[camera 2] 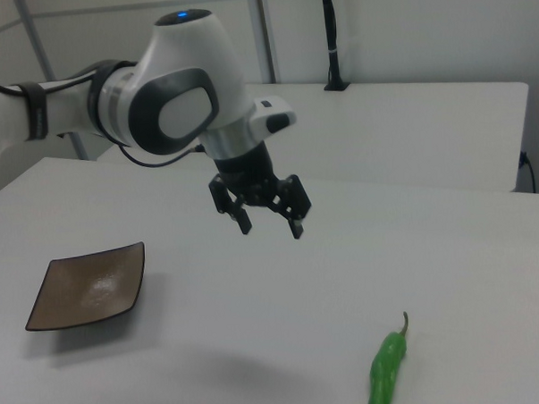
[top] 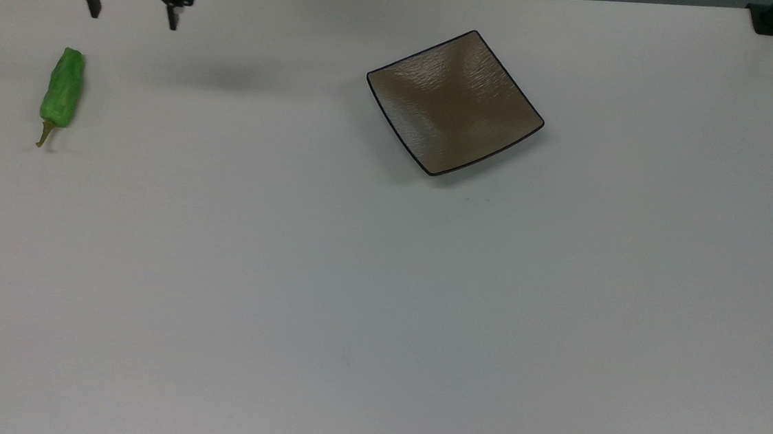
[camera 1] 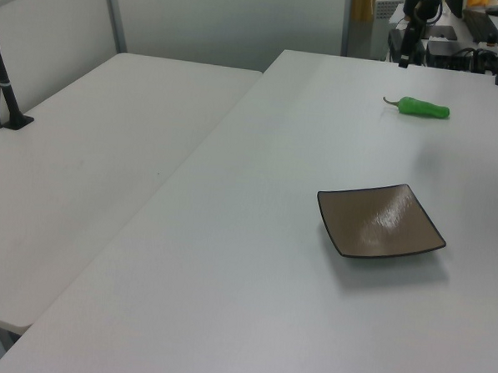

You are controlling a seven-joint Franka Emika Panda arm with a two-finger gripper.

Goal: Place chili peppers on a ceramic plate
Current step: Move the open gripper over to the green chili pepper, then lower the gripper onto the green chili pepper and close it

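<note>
Open gripper (camera 2: 270, 227) hanging in the air, nothing in its grasp.

In the right view the white-and-grey arm (camera 2: 162, 99) reaches in from the right view's left, its big rounded joint leading, and bends down at the wrist into the black gripper, fingers pointing downward and tilted a little toward the right view's lower right. The two black fingers (camera 2: 297, 228) stand well apart with clear air between them (nothing pinched there). In the top view the gripper (top: 131, 17) sits at the upper left edge, fingertips side by side and spread wide. In the left view the gripper (camera 1: 403, 61) hangs at the far top edge.
</note>
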